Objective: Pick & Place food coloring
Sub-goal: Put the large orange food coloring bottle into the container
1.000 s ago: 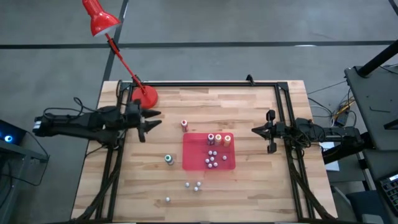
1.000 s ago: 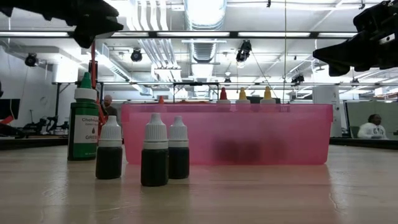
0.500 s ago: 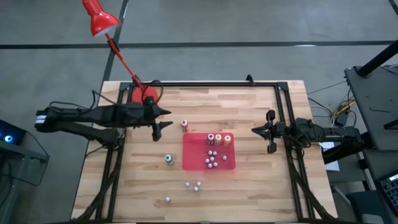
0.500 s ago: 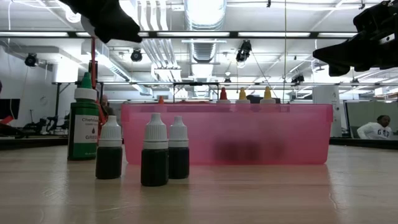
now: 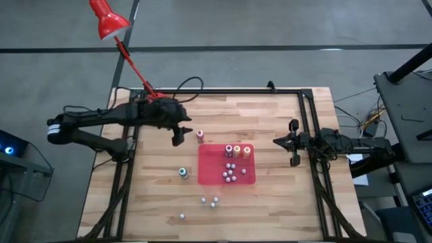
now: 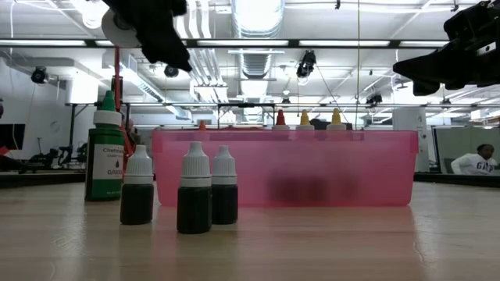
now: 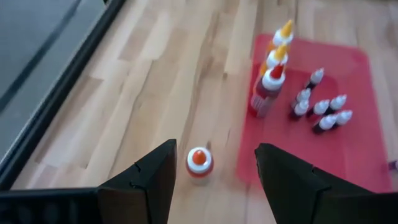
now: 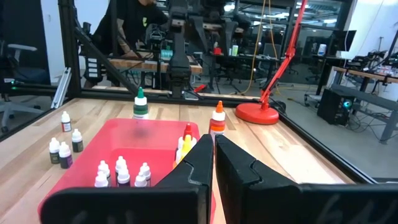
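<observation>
The left tool (image 7: pixel 214 180) is held open above the counter (image 5: pixel 270 196), its fingers spread to either side of a large red-capped food coloring bottle (image 7: pixel 199 163) standing just beside the red tray (image 5: pixel 248 177). Should the descent be off-centre, the bottle could be tipped by one finger and rolled away. Three other large bottles (image 7: pixel 273 74) stand inside the tray and could be knocked on the carry. Farther off, on the tray's other side, the right tool (image 5: pixel 292 143) is kept shut. Since the earlier frame, the left arm has been swung from beside the lamp base (image 5: pixel 154 102) toward the tray.
</observation>
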### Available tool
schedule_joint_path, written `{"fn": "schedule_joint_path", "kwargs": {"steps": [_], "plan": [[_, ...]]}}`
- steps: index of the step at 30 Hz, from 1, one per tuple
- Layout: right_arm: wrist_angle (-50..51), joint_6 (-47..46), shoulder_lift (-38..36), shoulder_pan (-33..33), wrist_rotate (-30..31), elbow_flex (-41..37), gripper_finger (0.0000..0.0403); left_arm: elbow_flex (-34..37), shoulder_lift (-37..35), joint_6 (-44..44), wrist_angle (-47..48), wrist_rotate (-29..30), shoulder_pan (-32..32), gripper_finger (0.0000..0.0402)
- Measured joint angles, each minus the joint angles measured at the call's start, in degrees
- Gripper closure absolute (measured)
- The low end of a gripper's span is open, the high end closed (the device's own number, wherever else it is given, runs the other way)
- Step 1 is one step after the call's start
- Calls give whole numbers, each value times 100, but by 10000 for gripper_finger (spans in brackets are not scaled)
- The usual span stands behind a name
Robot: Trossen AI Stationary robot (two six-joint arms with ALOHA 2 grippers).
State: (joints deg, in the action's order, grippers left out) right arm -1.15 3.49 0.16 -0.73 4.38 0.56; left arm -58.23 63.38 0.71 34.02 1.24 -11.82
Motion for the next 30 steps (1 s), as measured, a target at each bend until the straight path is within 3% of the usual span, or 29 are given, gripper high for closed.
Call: {"fn": "schedule_joint_path", "kwargs": {"steps": [15,30], "plan": [[0,0,-2,-2,0,0,394,-67,1094,-966,265,-333,-334,209],[-2,0,0,0,2,0,394,-112,1793,-969,112,-264,-398,209]]}}
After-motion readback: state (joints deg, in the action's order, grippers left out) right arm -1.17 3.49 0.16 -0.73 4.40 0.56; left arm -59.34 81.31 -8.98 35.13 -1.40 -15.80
